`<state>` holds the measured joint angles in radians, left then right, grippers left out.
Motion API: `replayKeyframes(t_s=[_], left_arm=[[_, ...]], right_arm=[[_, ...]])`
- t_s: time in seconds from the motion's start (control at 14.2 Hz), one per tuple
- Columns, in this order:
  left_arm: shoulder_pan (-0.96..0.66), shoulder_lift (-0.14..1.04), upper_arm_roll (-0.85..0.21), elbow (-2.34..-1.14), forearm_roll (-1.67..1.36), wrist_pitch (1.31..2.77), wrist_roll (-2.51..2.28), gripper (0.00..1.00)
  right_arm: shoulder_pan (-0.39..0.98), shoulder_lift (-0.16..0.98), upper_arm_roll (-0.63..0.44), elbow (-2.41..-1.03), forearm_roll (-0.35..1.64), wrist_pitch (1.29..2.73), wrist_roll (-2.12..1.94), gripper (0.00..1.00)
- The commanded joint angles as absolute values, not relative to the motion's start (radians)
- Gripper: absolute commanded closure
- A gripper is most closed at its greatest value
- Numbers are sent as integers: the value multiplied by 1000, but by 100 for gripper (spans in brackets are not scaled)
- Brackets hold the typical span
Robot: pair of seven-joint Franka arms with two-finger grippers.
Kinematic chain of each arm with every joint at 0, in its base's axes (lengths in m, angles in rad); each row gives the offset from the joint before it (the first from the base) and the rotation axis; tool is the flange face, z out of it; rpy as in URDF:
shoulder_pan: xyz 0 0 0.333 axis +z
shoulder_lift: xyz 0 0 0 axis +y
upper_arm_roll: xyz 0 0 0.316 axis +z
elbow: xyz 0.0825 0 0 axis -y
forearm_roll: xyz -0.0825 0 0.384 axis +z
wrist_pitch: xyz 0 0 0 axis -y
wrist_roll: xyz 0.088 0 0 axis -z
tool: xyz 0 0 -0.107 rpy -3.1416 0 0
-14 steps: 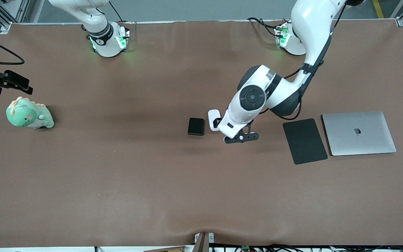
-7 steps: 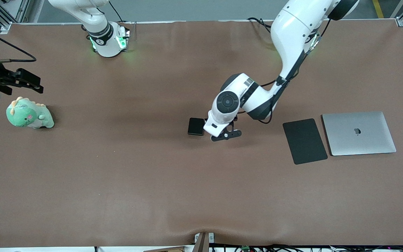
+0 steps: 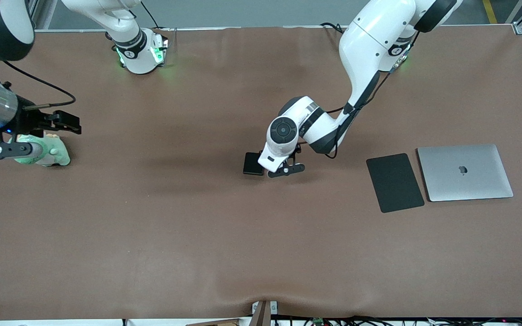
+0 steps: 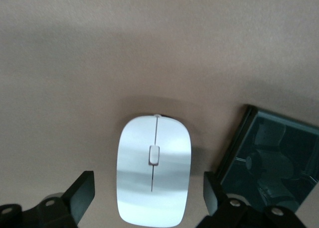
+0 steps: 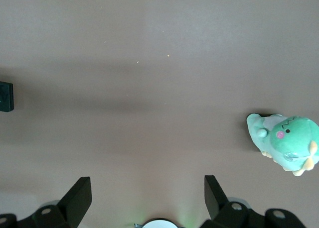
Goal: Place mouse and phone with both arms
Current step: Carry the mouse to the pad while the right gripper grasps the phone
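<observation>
The white mouse [image 4: 154,171] lies on the brown table between the open fingers of my left gripper [image 4: 148,193], with a gap on each side. In the front view the left wrist hides the mouse, and the left gripper [image 3: 275,159] is low over it. The glossy black phone [image 3: 252,164] lies right beside the mouse toward the right arm's end and also shows in the left wrist view [image 4: 271,161]. My right gripper [image 3: 64,122] is open and empty, high over the table by the toy; its wrist view shows its gripper [image 5: 147,195] over bare table and the phone's edge [image 5: 6,96].
A green plush dinosaur [image 3: 52,156] sits toward the right arm's end, partly covered by the right arm, and shows in the right wrist view [image 5: 286,141]. A thin black pad [image 3: 394,182] and a closed silver laptop [image 3: 465,172] lie toward the left arm's end.
The left arm moved toward the phone and came over the mouse, which it now hides in the front view. The right arm swung in from the table's end over the plush toy.
</observation>
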<state>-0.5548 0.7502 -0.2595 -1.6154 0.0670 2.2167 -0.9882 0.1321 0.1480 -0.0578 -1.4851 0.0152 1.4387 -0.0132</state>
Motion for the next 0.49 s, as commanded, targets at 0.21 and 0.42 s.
replayKeyframes(t_s=[0.21,0.42], left_arm=[[-571,746,-250,-1638,91,2240,-1026,40],[-566,735,-250,-1632,91,2232,-1039,78]], right_arm=[[211,178,-61,-1473,29,1437,145,0],[216,202,-61,-1503,119,1501,231,0]])
